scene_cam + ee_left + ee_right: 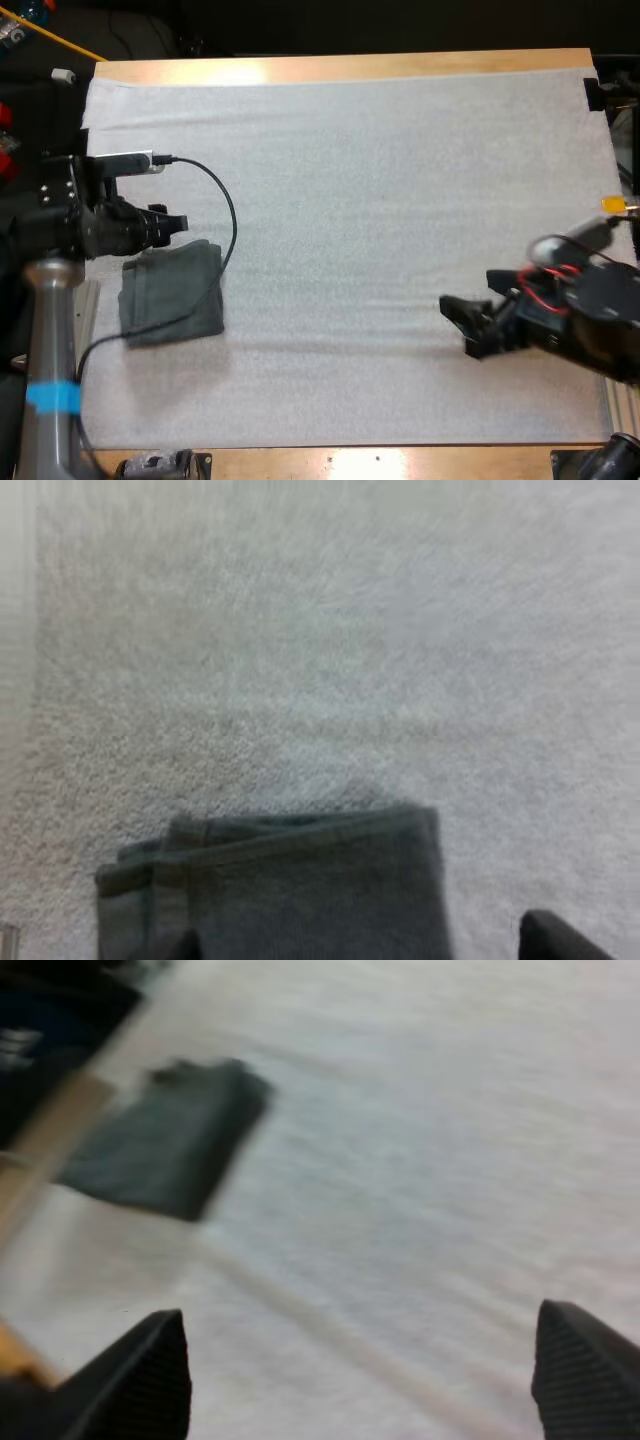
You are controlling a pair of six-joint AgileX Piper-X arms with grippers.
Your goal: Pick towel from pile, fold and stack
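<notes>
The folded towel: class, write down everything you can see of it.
The folded towel is dark grey-green, soft cloth by its look, folded into a thick, roughly rectangular pad. The left wrist view shows layered hems at one edge. It lies flat on the white mat, near the mat's left side in the high view. The left claw is held well above the towel, not touching it.

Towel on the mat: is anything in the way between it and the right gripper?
No, nothing visible. Just bare white mat lies between the folded towel and the open right gripper.
</notes>
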